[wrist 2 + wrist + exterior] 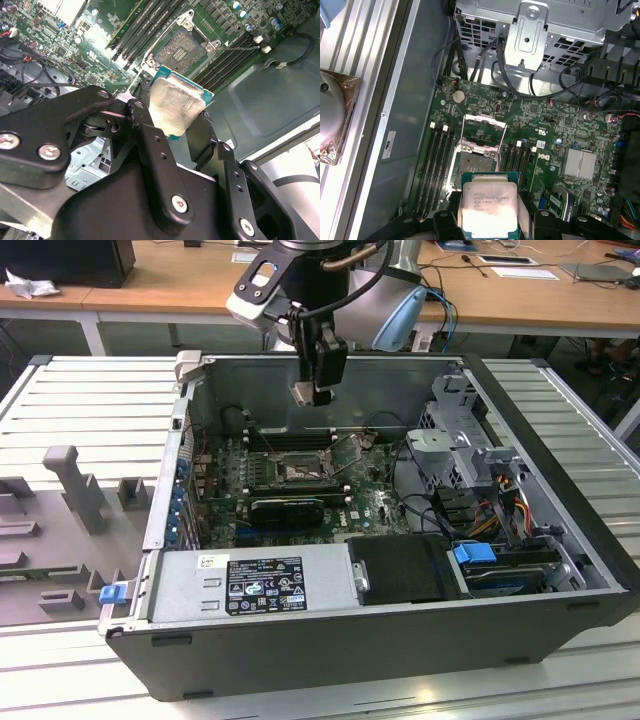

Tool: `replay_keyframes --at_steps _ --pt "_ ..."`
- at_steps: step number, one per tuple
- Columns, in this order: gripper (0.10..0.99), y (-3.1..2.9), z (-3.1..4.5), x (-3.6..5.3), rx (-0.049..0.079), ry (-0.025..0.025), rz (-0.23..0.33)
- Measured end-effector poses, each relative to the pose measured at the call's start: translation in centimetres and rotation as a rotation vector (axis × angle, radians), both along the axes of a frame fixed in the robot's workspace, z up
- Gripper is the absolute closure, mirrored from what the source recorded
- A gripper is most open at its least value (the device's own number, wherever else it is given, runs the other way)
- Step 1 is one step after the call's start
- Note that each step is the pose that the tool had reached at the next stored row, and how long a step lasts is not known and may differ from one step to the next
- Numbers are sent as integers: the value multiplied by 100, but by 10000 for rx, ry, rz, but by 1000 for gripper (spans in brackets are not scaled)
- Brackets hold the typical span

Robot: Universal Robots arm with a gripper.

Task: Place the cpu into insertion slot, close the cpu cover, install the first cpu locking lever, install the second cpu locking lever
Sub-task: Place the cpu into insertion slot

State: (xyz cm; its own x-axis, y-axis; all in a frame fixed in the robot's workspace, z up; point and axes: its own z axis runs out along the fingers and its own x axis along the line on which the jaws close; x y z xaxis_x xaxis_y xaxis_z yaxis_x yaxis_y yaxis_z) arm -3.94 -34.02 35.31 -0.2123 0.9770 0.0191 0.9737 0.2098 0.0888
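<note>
we see the black two-finger gripper [170, 112] clenched on the small flat silver-topped square cpu [489, 207], raised above the dark-framed square insertion slot [471, 165].

Beneath me I see an open computer case [400, 650] lying on a ribbed grey table [80, 390]. Along its near side sits a silver power supply [185, 585] with a black label [265, 592], and a blue clip [113, 592] sticks out at the corner on the exterior view's left. The green board [545, 125] carries long black memory slots [436, 165], a coin battery [458, 96] and a silver heat sink [580, 164]. A metal drive cage [460, 440] stands on the exterior view's right, orange and yellow cables [512, 498] beside it.
</note>
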Motion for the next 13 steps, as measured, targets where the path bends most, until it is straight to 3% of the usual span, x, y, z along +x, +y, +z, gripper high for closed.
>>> replay_keyframes --at_steps 13 --pt "557 0 -20 0 0 0 -380"
